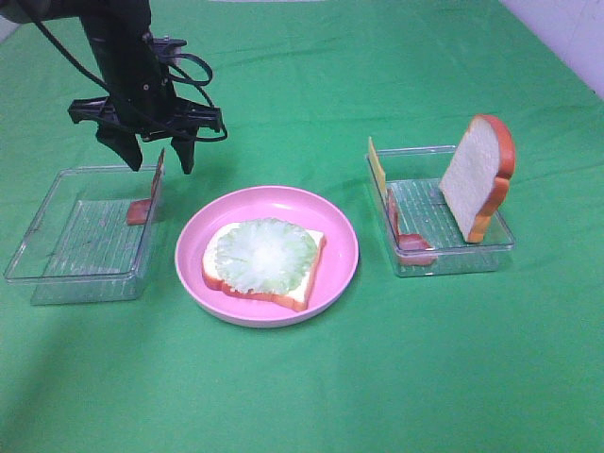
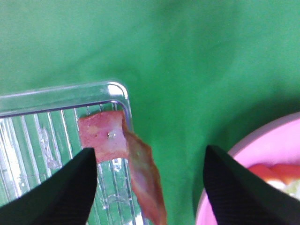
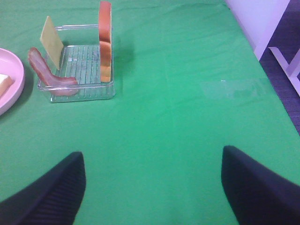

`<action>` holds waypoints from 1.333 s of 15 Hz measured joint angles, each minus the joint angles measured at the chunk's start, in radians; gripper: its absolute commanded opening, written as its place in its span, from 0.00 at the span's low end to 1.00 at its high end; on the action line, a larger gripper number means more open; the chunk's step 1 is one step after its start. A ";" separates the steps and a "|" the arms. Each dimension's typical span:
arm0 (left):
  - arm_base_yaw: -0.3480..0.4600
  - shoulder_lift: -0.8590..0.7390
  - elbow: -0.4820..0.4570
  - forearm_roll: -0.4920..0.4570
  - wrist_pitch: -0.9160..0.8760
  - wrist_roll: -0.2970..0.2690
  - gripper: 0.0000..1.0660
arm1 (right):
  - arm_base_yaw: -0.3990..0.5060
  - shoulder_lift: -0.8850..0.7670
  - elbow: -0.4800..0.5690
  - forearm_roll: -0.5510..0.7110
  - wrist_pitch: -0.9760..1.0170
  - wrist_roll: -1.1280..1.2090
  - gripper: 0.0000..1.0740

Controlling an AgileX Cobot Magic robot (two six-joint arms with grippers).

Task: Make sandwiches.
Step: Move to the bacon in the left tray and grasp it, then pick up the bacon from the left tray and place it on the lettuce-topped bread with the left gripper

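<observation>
On the pink plate (image 1: 340, 247) lies a white bread slice (image 1: 307, 274) with pale green lettuce (image 1: 264, 253) on top. A reddish bacon strip (image 1: 157, 184) leans on the right wall of the left clear tray (image 1: 57, 245). My left gripper (image 1: 159, 159) is open just above it, one finger on each side; the left wrist view shows the bacon (image 2: 105, 136) between the open fingers (image 2: 47, 192). The right clear tray (image 1: 481, 250) holds an upright bread slice (image 1: 477, 175), yellow cheese (image 1: 377, 168) and another bacon strip (image 1: 406, 236). My right gripper (image 3: 152, 187) is open and empty, out of the high view.
Green cloth covers the table. In the right wrist view the right tray (image 3: 79, 91) with bread (image 3: 105, 42), cheese (image 3: 51, 40) and bacon (image 3: 44, 70) stands far ahead, and the plate's rim (image 3: 11, 84) shows beside it. The table's edge (image 3: 243, 28) lies at the far right.
</observation>
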 measured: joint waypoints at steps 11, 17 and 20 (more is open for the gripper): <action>0.000 0.000 0.000 0.000 -0.013 -0.001 0.00 | 0.000 0.000 0.000 0.000 0.000 0.000 0.70; 0.000 -0.104 -0.031 -0.037 0.046 0.024 0.00 | 0.000 0.000 0.000 0.000 0.000 0.000 0.70; 0.000 -0.183 -0.044 -0.183 0.056 0.099 0.00 | 0.000 0.000 0.000 0.000 0.000 0.000 0.70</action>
